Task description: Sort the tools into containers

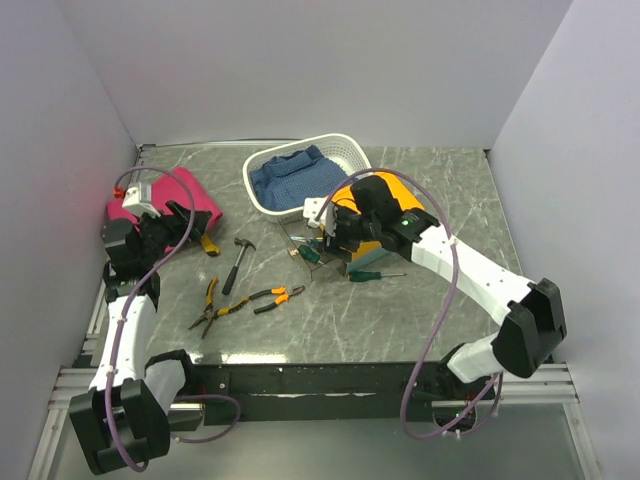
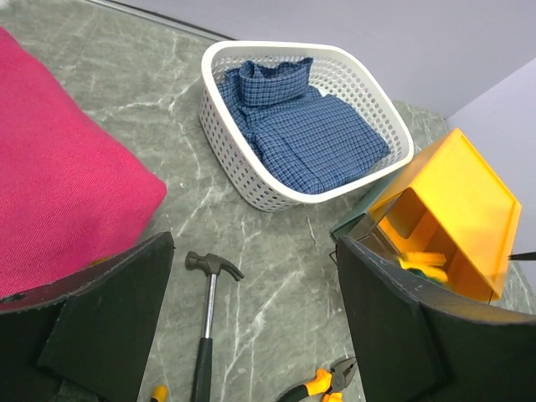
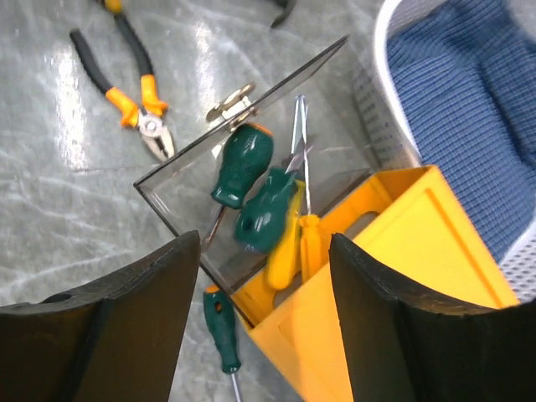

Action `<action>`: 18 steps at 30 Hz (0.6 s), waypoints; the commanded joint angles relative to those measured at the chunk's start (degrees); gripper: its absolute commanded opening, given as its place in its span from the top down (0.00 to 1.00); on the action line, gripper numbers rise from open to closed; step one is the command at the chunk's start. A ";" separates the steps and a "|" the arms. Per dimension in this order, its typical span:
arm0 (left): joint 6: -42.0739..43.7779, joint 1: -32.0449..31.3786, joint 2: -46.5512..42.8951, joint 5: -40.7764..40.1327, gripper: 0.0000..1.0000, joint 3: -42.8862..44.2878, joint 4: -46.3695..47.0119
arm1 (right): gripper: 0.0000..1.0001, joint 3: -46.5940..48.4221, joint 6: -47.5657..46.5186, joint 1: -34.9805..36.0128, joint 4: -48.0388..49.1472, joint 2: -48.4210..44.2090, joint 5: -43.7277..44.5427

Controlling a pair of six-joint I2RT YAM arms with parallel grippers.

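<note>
The orange-yellow box (image 1: 402, 187) stands mid-table with its clear drawer (image 3: 180, 197) pulled out toward the left. In the drawer lie two green-handled screwdrivers (image 3: 243, 163) and two yellow-handled ones (image 3: 287, 243). Another green screwdriver (image 1: 375, 275) lies on the table by the box; it also shows in the right wrist view (image 3: 220, 331). My right gripper (image 3: 264, 251) is open and empty just above the drawer and box. A hammer (image 2: 208, 327) and two orange-handled pliers (image 1: 262, 298) (image 1: 208, 300) lie on the table. My left gripper (image 2: 255, 276) is open and empty, raised left of the hammer.
A white basket (image 1: 258, 190) with a blue checked cloth (image 2: 301, 126) stands behind the box. A pink cloth (image 2: 59, 193) lies at the far left, with a yellow-handled tool (image 1: 208, 245) at its edge. White walls enclose the table.
</note>
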 commanded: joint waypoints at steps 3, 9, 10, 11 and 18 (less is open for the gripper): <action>-0.25 0.37 -1.73 0.72 0.15 -1.44 2.64 | 0.30 -6.82 2.24 -0.60 3.98 -12.33 -2.38; -0.70 0.29 -0.68 0.98 0.15 -1.70 3.96 | 0.41 -14.39 -9.76 -1.74 -10.23 -16.12 -2.39; -0.70 0.29 -0.59 0.89 0.15 -1.70 4.13 | 0.42 -15.54 -11.11 -2.87 -10.61 -16.21 -2.13; -0.96 0.37 -0.50 1.07 0.15 -1.79 4.57 | 0.44 -16.77 -12.08 -3.49 -10.62 -16.21 -2.04; 0.00 0.37 -0.41 0.63 0.16 -1.70 3.26 | 0.50 -21.43 -19.64 -9.03 -7.73 -10.94 -1.95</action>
